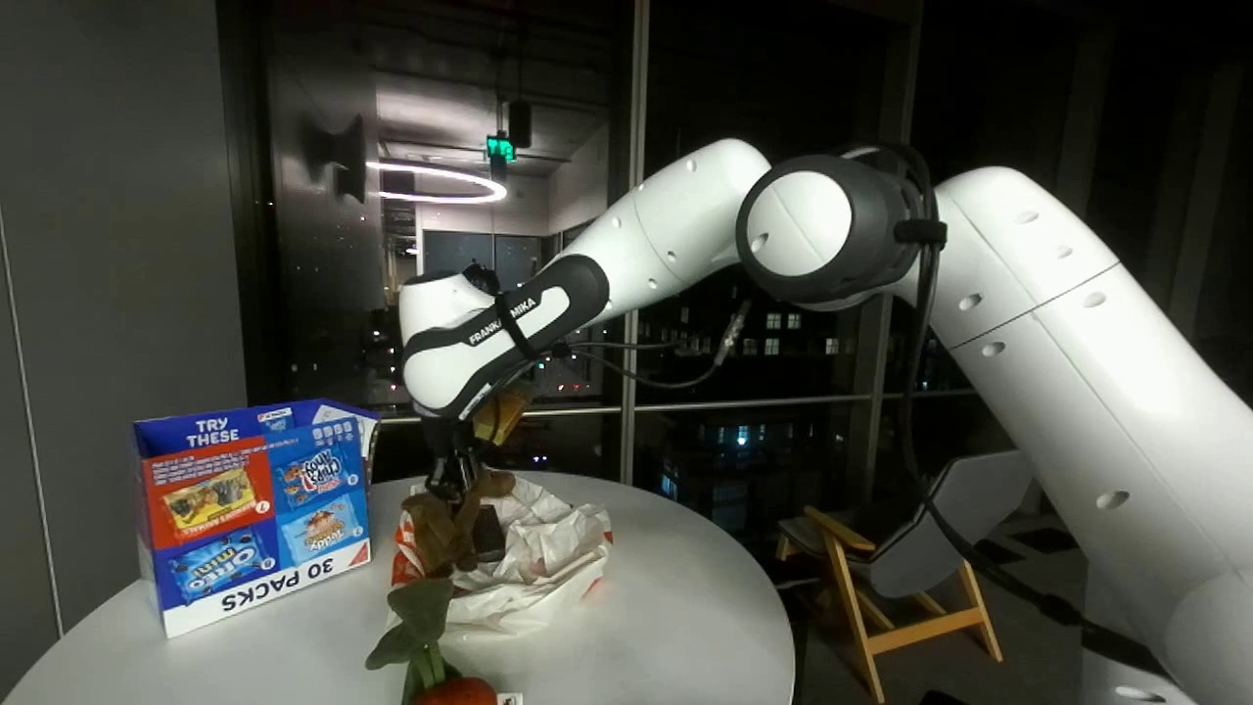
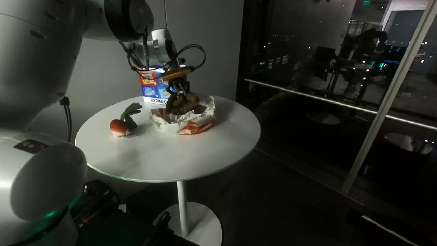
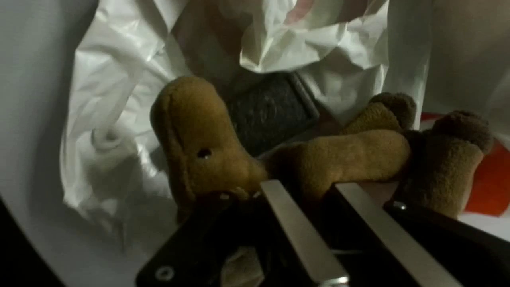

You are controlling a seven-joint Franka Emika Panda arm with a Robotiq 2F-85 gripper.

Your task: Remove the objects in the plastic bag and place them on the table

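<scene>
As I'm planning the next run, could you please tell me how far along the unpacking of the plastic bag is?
Apparently done: the plush radish lies on the table outside the plastic bag.
In hand: the gripper appears closed on the brown plush animal at the bag's opening.
Left: setting that down, then removing the dark rectangular block inside the bag; more may be hidden.
</scene>
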